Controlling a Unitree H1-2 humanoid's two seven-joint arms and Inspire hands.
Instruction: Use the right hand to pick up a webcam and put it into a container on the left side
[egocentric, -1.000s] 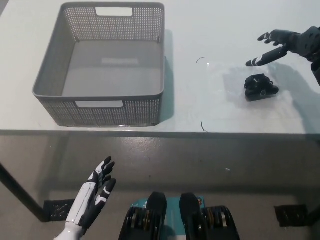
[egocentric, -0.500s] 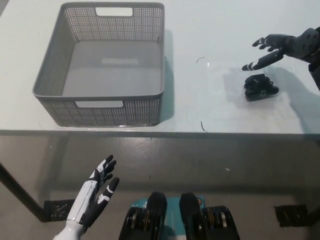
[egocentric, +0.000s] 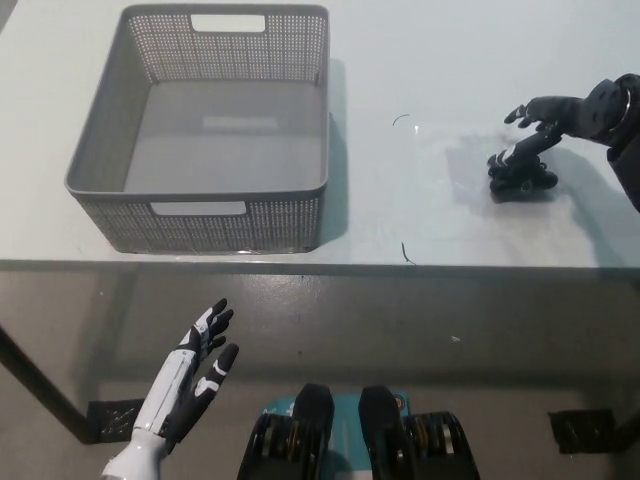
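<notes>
White left robot hand (egocentric: 190, 385) sits down at the lower left, below the front edge of the desk (egocentric: 420, 60), fingers spread apart and holding nothing, so it's just parked there.

Moving right, there's a grey perforated plastic basket (egocentric: 105, 150) on the left part of the pale desk. It's rectangular with cut-out handles on the near and far walls, and I can see its whole floor: nothing lying in it, just a faint reflection on the bottom.

Past the basket there's a stretch of bare desk with two tiny dark curly bits, one further back (egocentric: 400, 119) and one near the front edge (egocentric: 406, 254). Can't tell what they are, maybe threads.

Then on the right side, the black webcam (egocentric: 523, 180) sits on the desk, well apart from the basket. The black right robot hand (egocentric: 560, 118) comes in from the right edge, fingers apart and reaching down over the webcam. The lower fingertips look like they're touching its top, but nothing's closed around it, so it's not gripped.
</notes>
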